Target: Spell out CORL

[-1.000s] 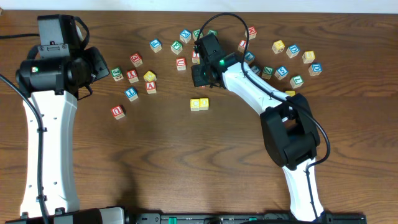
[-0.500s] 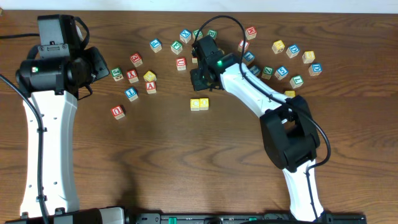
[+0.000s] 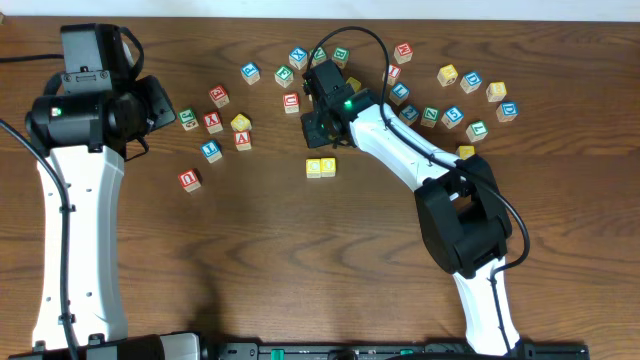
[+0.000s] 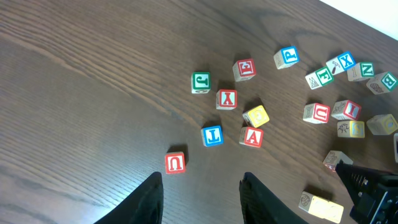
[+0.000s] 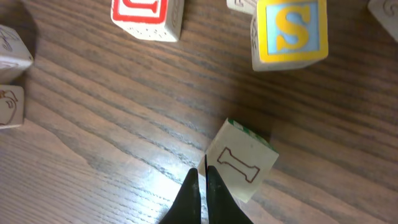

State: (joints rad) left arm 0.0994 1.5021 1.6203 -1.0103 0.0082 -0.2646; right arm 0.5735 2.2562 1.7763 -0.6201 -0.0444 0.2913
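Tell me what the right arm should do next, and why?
Probably open its fingers and shift over the block. The right gripper is shut with nothing between its tips, and it sits right at the edge of the block with the bone drawing. Shut like that, it can nudge the block but not pick it up.

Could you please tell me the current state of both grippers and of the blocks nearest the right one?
Left gripper: open, empty, above the table.
Right gripper: shut, holding nothing.
Bone block: on the table, turned askew, right beside that gripper, not gripped.
S block: lying flat, S face up, untouched.
Two yellow blocks: side by side, touching.
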